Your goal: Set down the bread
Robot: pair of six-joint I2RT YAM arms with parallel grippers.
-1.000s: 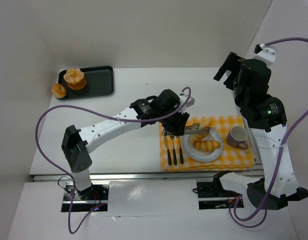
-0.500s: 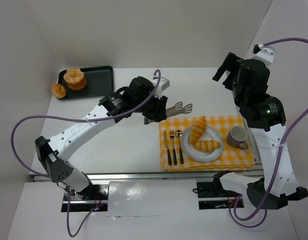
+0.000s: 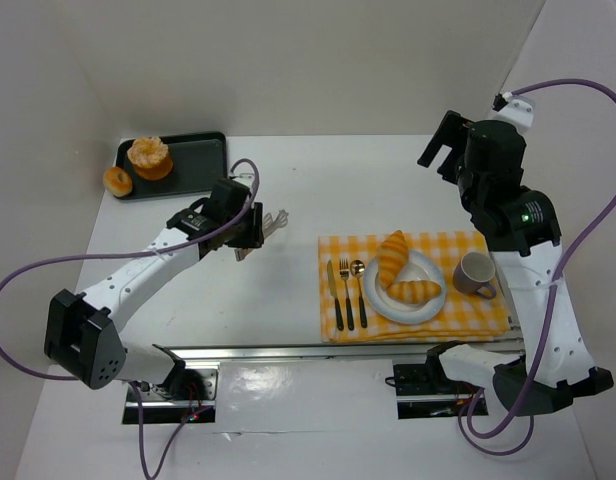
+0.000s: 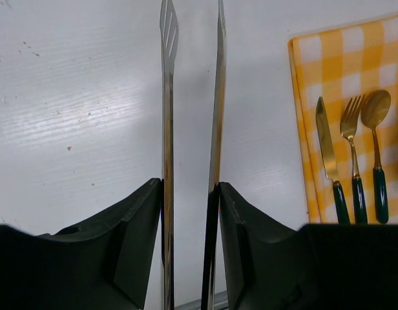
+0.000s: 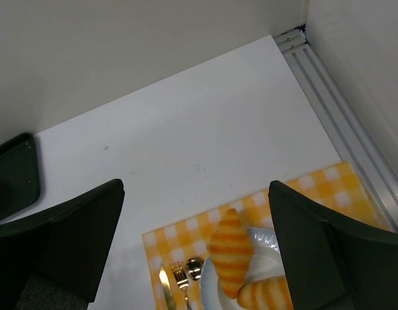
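Bread (image 3: 393, 257) is down; we are swinging left gripper (image 4: 189, 187), pinching empty tongs (image 4: 165, 129), toward ten o'clock. Right gripper (image 5: 196, 187) is hanging open.

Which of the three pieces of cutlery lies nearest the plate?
The spoon: it is the rightmost of the three, right beside the left rim of the plate. The fork and the knife lie further left on the cloth.

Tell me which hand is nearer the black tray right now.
Left. The left hand, gripping tongs, sits just right of the black tray, toward the arm bases; the right hand is raised at the table's far right.
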